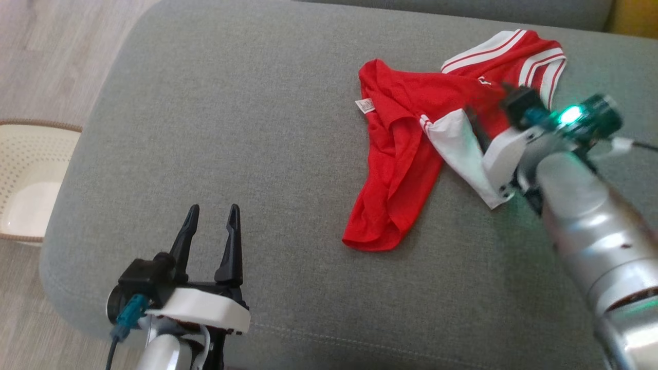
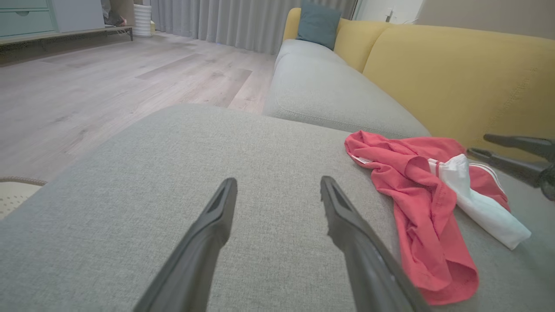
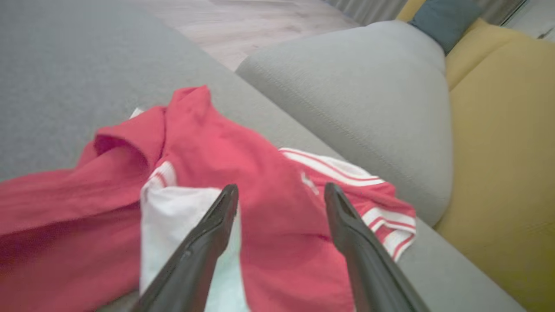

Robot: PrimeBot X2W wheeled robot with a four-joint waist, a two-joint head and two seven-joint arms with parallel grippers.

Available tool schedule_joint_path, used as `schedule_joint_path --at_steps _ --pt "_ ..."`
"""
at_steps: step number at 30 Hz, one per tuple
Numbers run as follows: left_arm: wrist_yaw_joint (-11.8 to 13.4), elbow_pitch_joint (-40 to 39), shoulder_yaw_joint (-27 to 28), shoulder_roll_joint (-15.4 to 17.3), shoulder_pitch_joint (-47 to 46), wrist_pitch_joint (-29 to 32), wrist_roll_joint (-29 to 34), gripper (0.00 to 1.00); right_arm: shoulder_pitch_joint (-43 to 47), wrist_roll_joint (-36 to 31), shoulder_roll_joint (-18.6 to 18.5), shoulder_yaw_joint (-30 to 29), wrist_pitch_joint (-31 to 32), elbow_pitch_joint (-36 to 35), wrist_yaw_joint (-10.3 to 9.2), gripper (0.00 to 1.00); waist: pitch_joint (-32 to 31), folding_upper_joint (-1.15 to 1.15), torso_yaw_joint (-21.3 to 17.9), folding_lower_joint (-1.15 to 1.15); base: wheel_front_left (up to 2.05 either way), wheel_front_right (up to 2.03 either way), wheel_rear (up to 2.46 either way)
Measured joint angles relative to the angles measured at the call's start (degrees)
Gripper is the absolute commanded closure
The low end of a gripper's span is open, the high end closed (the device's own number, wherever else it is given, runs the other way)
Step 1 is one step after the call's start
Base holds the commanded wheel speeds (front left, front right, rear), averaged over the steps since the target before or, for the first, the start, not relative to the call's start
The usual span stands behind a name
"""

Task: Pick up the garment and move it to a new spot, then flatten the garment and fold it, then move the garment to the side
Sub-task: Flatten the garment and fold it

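Garment point(image 1: 406, 154) lies crumpled on grey sofa cushion point(image 1: 231, 128). Right gripper point(image 3: 281, 190): fingers spread over its red-and-white middle, pinching nothing. Left gripper point(image 1: 212, 210): fingers also spread, well apart from the cloth.

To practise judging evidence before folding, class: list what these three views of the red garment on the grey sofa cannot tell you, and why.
- Garment, head view: print mostly hidden in its own folds.
- White label, head view: too small to read.
- Pale basket, head view: cut by left edge.
- Right pincer, left wrist view: cut by right edge.
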Motion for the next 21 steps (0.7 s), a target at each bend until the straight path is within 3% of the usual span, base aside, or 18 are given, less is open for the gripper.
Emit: schedule_joint_path --at_steps 5,13,15,18,21 --pt "-0.10 -0.01 -0.12 0.00 -0.03 0.00 0.01 0.00 2.24 6.69 0.88 7.28 -0.04 0.23 0.00 0.00 1.47 0.00 0.86 0.00 0.00 0.00 0.00" --pt "-0.18 0.09 -0.04 0.00 -0.21 0.00 0.44 0.00 1.83 14.88 -1.11 16.06 -0.05 0.11 0.00 0.00 3.05 0.00 3.85 0.00 0.00 0.00 0.00" --pt "-0.15 0.09 0.04 0.00 -0.20 0.00 0.43 0.00 1.79 16.41 -1.54 18.46 -0.01 -0.34 0.00 0.16 2.97 0.00 4.14 0.00 0.00 0.00 0.00" --pt "0.04 0.07 0.46 0.00 -0.17 0.00 0.40 0.00 1.65 18.98 -2.71 22.74 -0.01 -2.31 0.00 0.24 2.51 0.00 3.67 0.00 0.00 0.00 0.00" --pt "0.07 -0.12 0.60 0.00 -0.16 0.00 0.40 0.00 1.67 21.48 -3.08 26.08 0.10 -3.68 0.00 0.51 2.42 0.00 2.71 0.00 0.00 0.00 0.00"
